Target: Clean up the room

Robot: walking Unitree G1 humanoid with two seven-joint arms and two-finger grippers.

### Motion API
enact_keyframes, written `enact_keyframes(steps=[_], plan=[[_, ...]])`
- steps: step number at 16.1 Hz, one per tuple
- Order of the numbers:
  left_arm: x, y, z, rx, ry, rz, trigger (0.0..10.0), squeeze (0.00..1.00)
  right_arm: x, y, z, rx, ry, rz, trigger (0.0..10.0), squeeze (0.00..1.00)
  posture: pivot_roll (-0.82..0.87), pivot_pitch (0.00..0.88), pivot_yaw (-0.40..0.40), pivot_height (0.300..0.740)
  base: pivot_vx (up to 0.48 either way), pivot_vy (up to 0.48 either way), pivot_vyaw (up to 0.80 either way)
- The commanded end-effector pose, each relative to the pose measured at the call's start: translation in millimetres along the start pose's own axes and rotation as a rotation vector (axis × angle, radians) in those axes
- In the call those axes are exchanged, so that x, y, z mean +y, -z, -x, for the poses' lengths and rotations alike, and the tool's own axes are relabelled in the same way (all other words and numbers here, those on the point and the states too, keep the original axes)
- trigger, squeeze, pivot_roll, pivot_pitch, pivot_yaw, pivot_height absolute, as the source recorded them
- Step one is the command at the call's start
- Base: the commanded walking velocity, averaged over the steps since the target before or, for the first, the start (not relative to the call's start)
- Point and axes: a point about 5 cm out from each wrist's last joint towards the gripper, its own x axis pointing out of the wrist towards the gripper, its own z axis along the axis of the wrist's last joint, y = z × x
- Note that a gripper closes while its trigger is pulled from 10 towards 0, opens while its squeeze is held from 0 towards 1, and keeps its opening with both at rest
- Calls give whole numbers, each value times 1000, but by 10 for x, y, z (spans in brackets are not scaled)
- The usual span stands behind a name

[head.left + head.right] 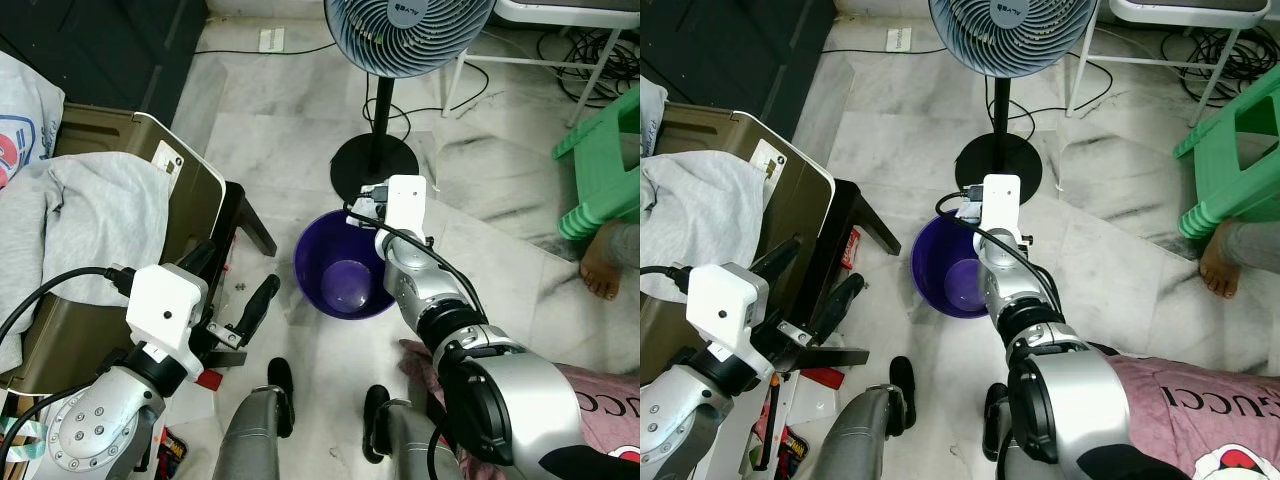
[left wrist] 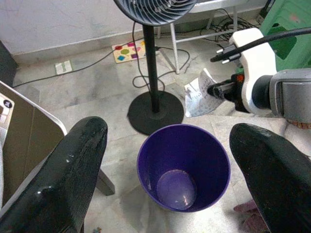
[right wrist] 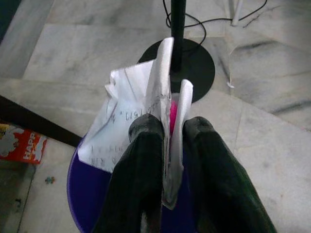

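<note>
A crumpled sheet of white paper (image 3: 133, 114) with handwriting on it is pinched between the two black fingers of the right gripper (image 3: 170, 133), which is clamped on it. The paper hangs just above the far rim of a purple bin (image 1: 343, 275), on the side nearest a fan's round black base (image 1: 374, 166). In the left wrist view the same paper (image 2: 200, 97) shows at the end of the right gripper (image 2: 217, 90), over the bin's (image 2: 183, 165) edge.

The right arm (image 1: 430, 300) reaches forward from the shoulder, elbow bent, its white wrist housing over the bin's rim. The left arm is bent low beside the robot's body, and the left gripper (image 1: 228, 298) points towards the bin with its fingers (image 2: 73, 179) spread wide apart, holding nothing.

The bin stands on a pale marbled tile floor (image 1: 270, 120). The fan (image 1: 408, 35) rises on a black pole just behind it. On the robot's left is a brown chair (image 1: 150, 210) with a grey sweatshirt (image 1: 90, 215) draped over it. To the right are a green plastic stool (image 1: 605, 165), a person's bare foot (image 1: 600, 265) and a pink garment (image 1: 1200, 400). Cables (image 1: 580, 60) lie near the far wall.
</note>
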Motion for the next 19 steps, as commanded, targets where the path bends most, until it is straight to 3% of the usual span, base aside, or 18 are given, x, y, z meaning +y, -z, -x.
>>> enact_keyframes(steps=[1,14,19], plan=[[-17,42,30,32,-4,-1,10000,0,18,91,16,33,-7,-9,10000,1000,236,470,105,740,0,0,0],[-74,72,-96,6,-17,8,10000,0,-31,188,37,26,-15,-39,10000,1000,204,415,73,740,0,0,0],[-76,126,-227,-35,-44,26,10000,0,2,109,119,-132,-113,-57,10000,1000,118,352,32,740,0,0,0]])
